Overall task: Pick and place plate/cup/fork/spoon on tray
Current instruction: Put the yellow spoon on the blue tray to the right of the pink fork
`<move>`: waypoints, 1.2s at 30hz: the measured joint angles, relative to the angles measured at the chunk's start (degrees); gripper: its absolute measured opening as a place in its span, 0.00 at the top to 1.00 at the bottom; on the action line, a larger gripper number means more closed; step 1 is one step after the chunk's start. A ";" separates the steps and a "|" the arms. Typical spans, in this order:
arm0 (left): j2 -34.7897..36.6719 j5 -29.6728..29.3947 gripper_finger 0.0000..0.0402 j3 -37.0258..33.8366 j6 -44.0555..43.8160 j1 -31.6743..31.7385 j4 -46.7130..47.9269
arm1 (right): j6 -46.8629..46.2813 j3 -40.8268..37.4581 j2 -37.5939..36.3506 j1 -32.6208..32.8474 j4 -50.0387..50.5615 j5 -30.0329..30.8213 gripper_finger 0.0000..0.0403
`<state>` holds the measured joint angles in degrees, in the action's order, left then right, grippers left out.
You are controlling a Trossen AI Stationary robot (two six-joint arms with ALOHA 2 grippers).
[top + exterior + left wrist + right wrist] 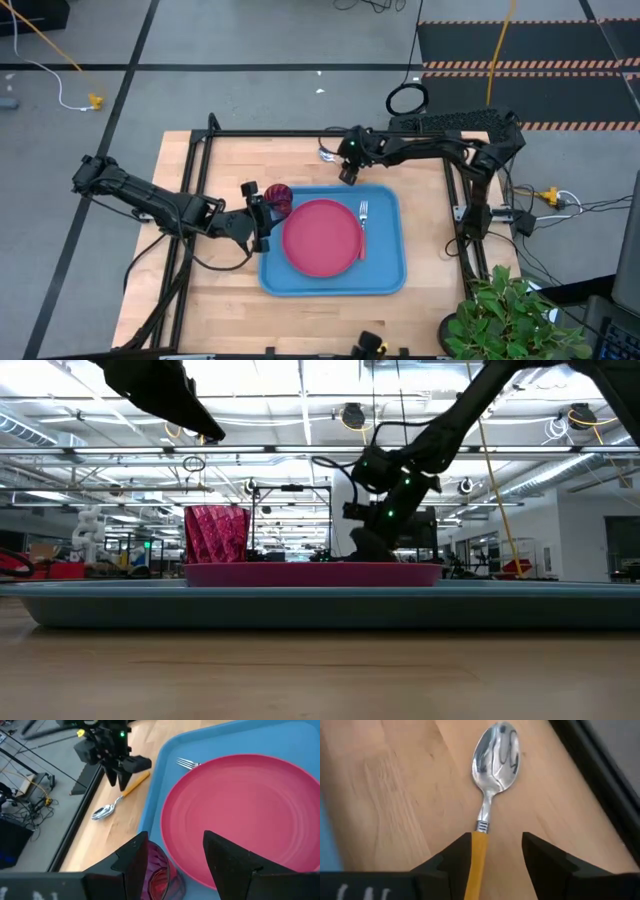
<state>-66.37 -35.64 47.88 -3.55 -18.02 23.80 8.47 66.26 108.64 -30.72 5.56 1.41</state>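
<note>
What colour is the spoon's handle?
Orange, on the spoon; clearest in the right wrist view.

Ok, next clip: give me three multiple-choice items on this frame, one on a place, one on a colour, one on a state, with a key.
1. Where does the spoon lie?
A. on the plate
B. on the bare wood beside the tray
C. inside the cup

2. What colour is the spoon's handle?
A. orange
B. blue
C. green

3. How is the right gripper?
A. shut on the fork
B. open, astride the spoon's handle
C. out of sight

Key: B, wood shows all round the spoon; A, the handle is orange; B, a finger shows on each side of the handle.
</note>
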 joint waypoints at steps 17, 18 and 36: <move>0.00 0.26 0.52 0.00 -2.24 -0.08 0.77 | 1.90 -0.08 1.66 0.37 -5.87 0.28 0.67; 0.00 0.33 0.52 0.00 -2.74 -0.11 0.98 | 1.44 -0.38 1.66 0.37 -6.15 0.28 0.68; 0.00 1.25 0.52 0.00 -4.31 -0.46 1.33 | -1.77 -3.32 3.11 1.55 -8.09 1.46 0.76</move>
<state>-66.37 -34.39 47.88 -7.86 -18.48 25.13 6.70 62.94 111.75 -29.17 -2.53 2.87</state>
